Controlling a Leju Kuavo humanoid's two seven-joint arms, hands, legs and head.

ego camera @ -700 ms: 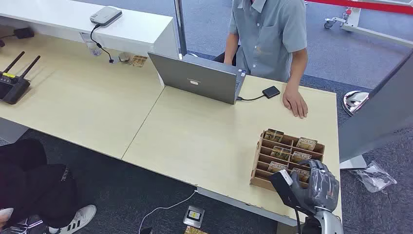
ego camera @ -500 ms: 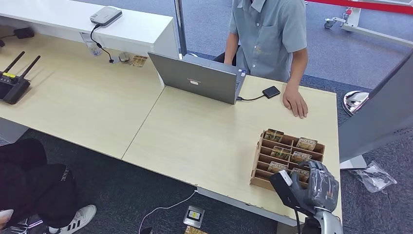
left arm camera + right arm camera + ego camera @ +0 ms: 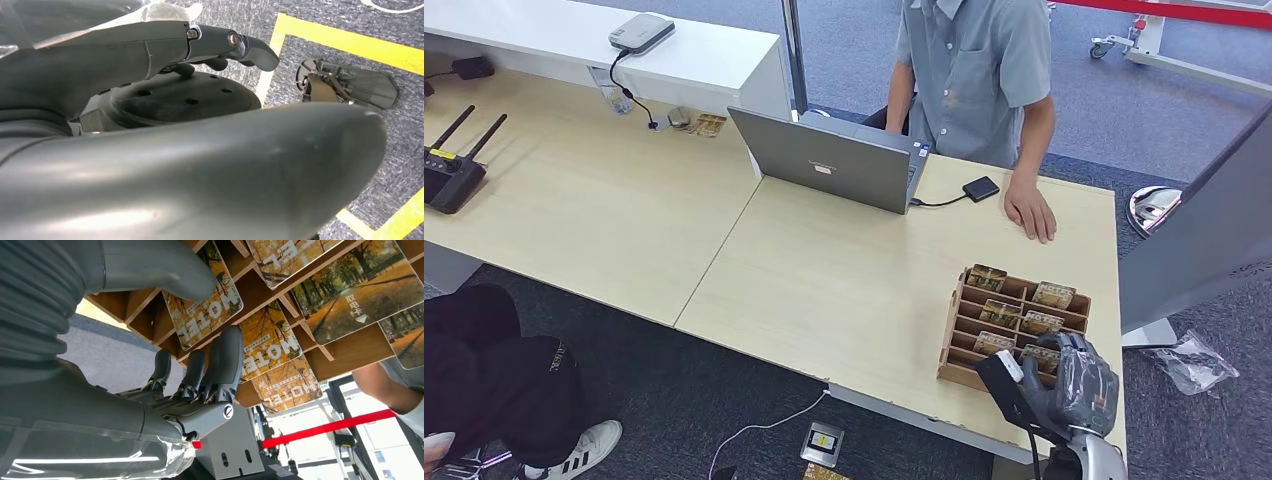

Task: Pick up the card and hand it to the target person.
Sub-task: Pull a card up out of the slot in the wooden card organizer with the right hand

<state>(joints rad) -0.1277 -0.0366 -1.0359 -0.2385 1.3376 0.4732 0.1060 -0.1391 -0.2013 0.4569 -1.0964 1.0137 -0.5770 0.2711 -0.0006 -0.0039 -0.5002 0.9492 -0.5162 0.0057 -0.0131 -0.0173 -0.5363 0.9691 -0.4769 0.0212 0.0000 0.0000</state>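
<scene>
**Right hand at the card rack**

The right hand (image 3: 1079,385) hovers over the wooden rack (image 3: 1009,325) on the bench (image 3: 844,270), fingers (image 3: 220,365) apart, grasping nothing; thumb beside a hotel card (image 3: 202,315) still slotted. The left hand (image 3: 200,165) hangs released. A person (image 3: 974,70) waits opposite.

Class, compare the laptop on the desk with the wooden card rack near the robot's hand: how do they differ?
The laptop is grey and smooth, standing open in front of the person; the wooden card rack is brown, split into compartments holding cards. A cable joins the laptop to a small black box; the rack has none. The robot's right hand is at the rack, far from the laptop. Both rest on the desk.
</scene>
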